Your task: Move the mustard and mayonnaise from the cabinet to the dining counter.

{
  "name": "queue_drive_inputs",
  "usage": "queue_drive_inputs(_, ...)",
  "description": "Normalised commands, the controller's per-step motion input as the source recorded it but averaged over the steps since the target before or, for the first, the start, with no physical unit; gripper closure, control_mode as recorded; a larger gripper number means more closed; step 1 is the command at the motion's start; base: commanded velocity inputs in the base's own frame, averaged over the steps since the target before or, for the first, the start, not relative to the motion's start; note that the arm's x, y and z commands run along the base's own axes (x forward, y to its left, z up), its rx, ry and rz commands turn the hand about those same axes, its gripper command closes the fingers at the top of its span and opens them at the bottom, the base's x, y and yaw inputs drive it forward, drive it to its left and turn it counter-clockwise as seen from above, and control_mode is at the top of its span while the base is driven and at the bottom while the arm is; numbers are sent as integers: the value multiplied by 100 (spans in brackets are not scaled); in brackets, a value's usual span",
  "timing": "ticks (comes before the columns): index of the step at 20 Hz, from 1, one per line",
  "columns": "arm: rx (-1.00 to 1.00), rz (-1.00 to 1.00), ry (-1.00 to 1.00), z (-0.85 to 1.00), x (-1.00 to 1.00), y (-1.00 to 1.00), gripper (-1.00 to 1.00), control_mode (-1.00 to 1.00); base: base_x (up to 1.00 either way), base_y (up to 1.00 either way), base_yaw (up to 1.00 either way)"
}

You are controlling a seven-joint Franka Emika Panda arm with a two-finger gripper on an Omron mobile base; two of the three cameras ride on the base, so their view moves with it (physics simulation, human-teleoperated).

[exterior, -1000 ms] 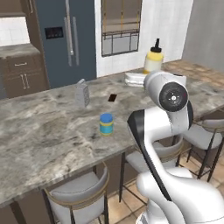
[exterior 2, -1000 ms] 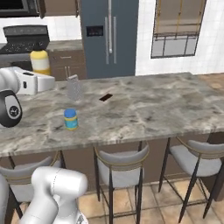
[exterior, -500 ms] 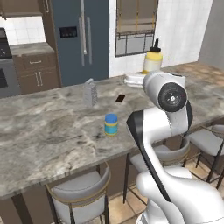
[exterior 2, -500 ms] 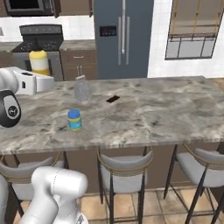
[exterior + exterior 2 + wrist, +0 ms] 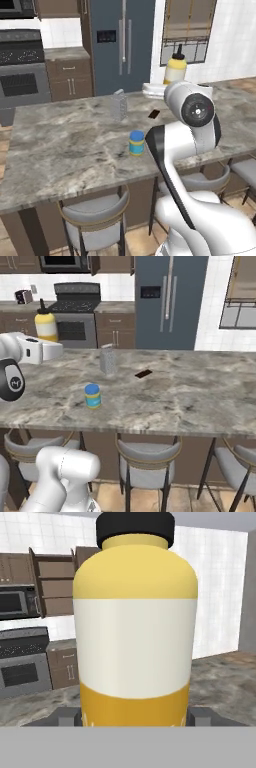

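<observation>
The gripper [image 5: 134,717] is clamped on the mustard [image 5: 134,627], probably above the dining counter [image 5: 70,145], where the mayonnaise [image 5: 136,143] stands closed.

Mayonnaise [image 5: 136,143] and grater [image 5: 118,105] (mid-counter) interrupt open dining counter [image 5: 60,145].
</observation>
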Motion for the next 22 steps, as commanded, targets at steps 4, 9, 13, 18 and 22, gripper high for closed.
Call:
queue_drive_inputs(4, 0, 0, 0, 0, 0, 0, 100, 100, 52, -22, 36)
queue_drive_inputs(9, 0, 0, 0, 0, 0, 0, 100, 100, 47, -29, 27)
queue_drive_inputs(13, 0, 0, 0, 0, 0, 0, 100, 100, 35, -27, 19)
queue_drive_inputs(18, 0, 0, 0, 0, 0, 0, 100, 100, 0, -2, 3)
queue_drive_inputs(22, 0, 0, 0, 0, 0, 0, 100, 100, 0, 0, 0)
